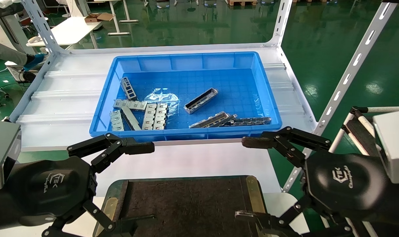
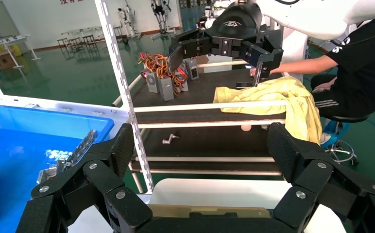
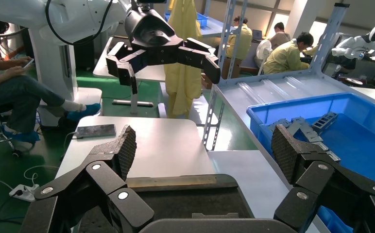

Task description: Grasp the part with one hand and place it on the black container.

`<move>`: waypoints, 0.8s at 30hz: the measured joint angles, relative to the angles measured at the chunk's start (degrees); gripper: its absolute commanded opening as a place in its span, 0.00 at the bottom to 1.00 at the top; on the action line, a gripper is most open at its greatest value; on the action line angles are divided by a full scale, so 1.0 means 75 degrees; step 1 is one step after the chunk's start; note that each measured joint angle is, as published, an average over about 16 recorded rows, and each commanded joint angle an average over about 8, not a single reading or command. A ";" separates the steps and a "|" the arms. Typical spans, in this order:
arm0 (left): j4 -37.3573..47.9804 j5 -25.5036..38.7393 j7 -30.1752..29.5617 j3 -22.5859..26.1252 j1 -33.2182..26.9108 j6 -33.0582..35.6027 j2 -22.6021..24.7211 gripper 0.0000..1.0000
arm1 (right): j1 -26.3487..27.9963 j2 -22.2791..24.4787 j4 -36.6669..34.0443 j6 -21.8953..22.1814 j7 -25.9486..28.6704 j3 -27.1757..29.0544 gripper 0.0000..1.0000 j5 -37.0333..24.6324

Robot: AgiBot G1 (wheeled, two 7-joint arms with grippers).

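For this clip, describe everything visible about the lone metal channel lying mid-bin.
The part is a long, narrow silver-grey metal channel with raised side rims and a row of rectangular cutouts along one wall. It lies open side up on the floor of the blue bin, set diagonally, its far end pointing toward the bin's right rear. It lies apart from the other metal pieces, beside a patch of glare on the bin floor. Neither gripper touches it.

We see bright, even overhead light. Glare patches shine on the glossy green floor (image 1: 373, 87) at two o'clock, and a pale sheen lies on the blue bin (image 1: 268, 95) floor near centre. Shadows stay soft. Frame straight lines bow slightly toward the edges. Focus holds throughout.
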 measured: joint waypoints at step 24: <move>-0.0001 0.0001 -0.0001 -0.0001 0.0000 0.0000 -0.0001 1.00 | 0.0000 0.0000 0.0000 0.0000 0.0000 0.0000 1.00 0.0000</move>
